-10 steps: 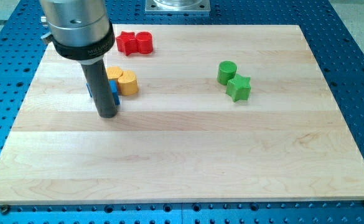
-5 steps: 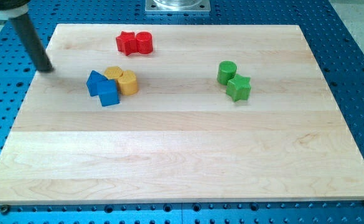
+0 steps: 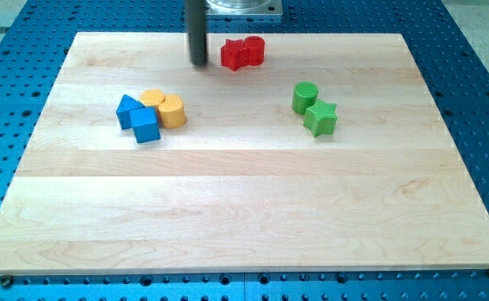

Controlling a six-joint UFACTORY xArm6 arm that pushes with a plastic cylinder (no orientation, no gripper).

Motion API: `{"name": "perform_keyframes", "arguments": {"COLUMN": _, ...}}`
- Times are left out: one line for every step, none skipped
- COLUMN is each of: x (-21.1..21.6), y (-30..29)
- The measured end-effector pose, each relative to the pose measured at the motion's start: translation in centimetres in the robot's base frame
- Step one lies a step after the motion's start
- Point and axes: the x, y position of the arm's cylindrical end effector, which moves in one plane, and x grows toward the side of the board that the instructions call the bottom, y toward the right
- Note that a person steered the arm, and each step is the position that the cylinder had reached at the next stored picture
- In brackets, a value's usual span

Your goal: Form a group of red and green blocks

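Note:
A red star block [image 3: 234, 54] and a red cylinder [image 3: 254, 50] sit touching near the view's top, right of centre-left. My tip [image 3: 199, 63] stands just left of the red star, a small gap apart. A green cylinder [image 3: 305, 97] and a green star block [image 3: 320, 118] sit touching at the view's right of centre, below and right of the red pair.
Two blue blocks [image 3: 139, 118] and two yellow blocks [image 3: 165, 107] cluster at the view's left. The wooden board [image 3: 244, 209] lies on a blue perforated table. A metal base plate [image 3: 239, 7] is at the view's top edge.
My tip swung from the board's left edge to the top and now stands left of the red pair. The red star and cylinder have slid right, toward the green blocks.

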Motion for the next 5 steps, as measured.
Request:
{"name": "perform_keyframes", "arguments": {"x": -5.1, "y": 3.3}}
{"name": "perform_keyframes", "arguments": {"x": -1.5, "y": 8.6}}
{"name": "perform_keyframes", "arguments": {"x": 8.4, "y": 11.3}}
{"name": "perform_keyframes", "arguments": {"x": 8.6, "y": 11.4}}
{"name": "perform_keyframes", "arguments": {"x": 9.3, "y": 7.2}}
